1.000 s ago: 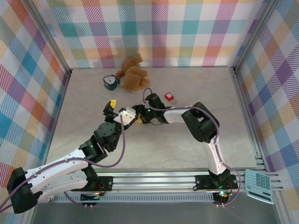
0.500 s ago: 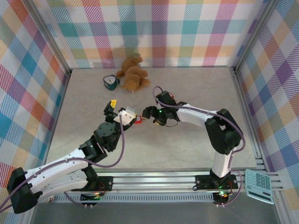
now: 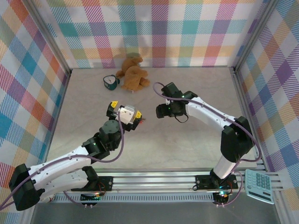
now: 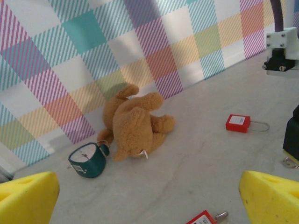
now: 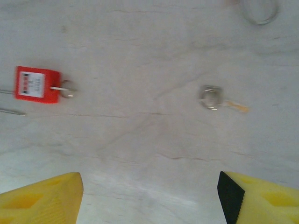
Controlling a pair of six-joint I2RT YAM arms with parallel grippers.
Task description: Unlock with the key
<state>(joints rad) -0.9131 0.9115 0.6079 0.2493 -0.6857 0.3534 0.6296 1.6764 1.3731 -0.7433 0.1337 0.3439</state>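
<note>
Both end effectors, left (image 4: 149, 198) and right (image 5: 149, 198), were spread wide, nothing held. On the bench (image 5: 140, 154), at ten o'clock from the right one, the key (image 5: 64, 89) was lodged in a red padlock (image 5: 33, 84); a second key (image 5: 214, 98) lay at one o'clock.

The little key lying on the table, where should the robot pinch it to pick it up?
Probably the wider, squarish head of the key, coming straight down from above. It lies flat on the table, so only its edges can be pinched, and the head is broader than the blade.
</note>
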